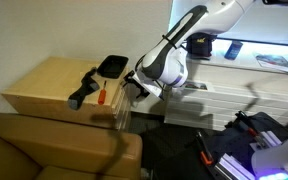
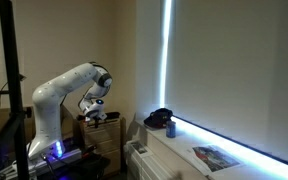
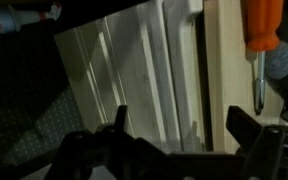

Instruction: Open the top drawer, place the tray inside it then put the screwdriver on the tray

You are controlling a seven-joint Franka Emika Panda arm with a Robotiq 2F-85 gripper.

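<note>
Tray (image 1: 112,65) sat on top of the wooden cabinet (image 1: 44,85), left of centre frame, with the screwdriver (image 1: 99,95) just below it. Top drawer (image 1: 122,110) was slightly open, so imo only a little was done yet. Fingers (image 3: 246,128) were spread wide and empty by the cabinet's edge.

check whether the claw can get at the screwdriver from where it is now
Probably yes: the screwdriver lies uncovered on the wooden cabinet top, and the open claw hangs just off that edge, nothing between them.
</note>
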